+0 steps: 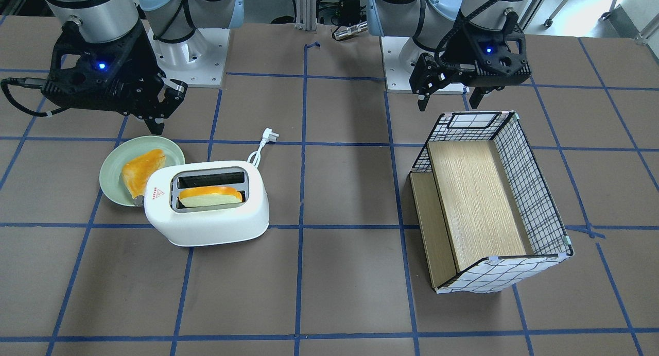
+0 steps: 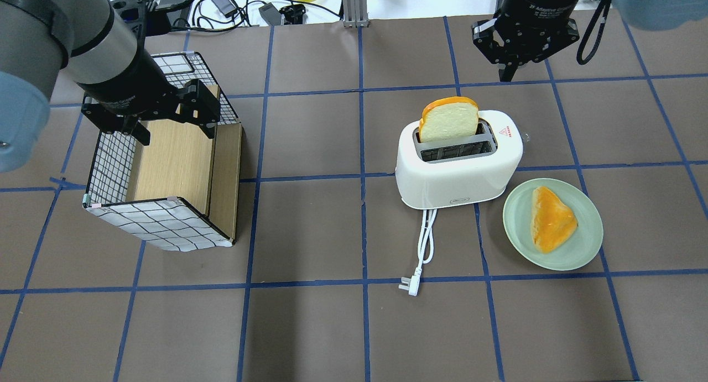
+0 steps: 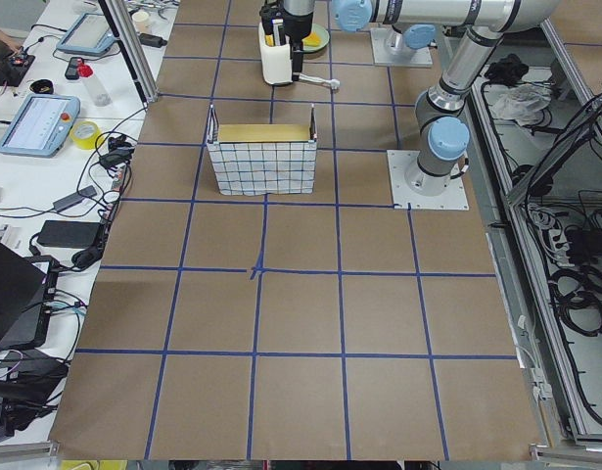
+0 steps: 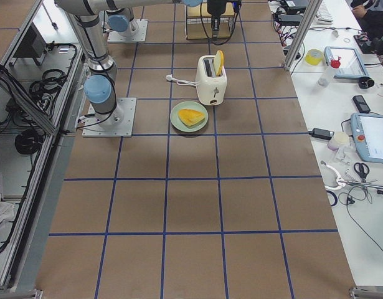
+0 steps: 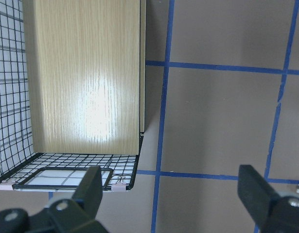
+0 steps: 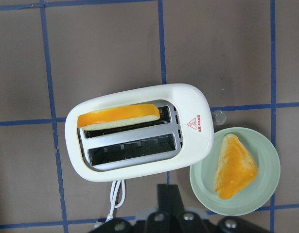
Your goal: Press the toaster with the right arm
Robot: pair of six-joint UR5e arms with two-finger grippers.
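Observation:
The white toaster (image 2: 459, 166) stands on the table, with one bread slice (image 2: 448, 119) upright in a slot and its cord and plug (image 2: 423, 249) loose beside it. It also shows in the front view (image 1: 206, 217) and in the right wrist view (image 6: 139, 138). A small clear knob (image 6: 219, 116) sits at the toaster's end by the red triangle. My right gripper (image 2: 507, 72) is shut and empty. It hangs high above the toaster and plate, touching nothing (image 1: 156, 123). My left gripper (image 2: 174, 130) is open and empty above the checkered box (image 2: 160, 221).
A green plate (image 2: 586, 244) with an orange-topped bread piece (image 2: 550, 219) lies right next to the toaster's knob end. The checkered box (image 1: 535, 191), with its wooden insert, stands on the other half of the table. Blue tape lines mark a grid on the brown table.

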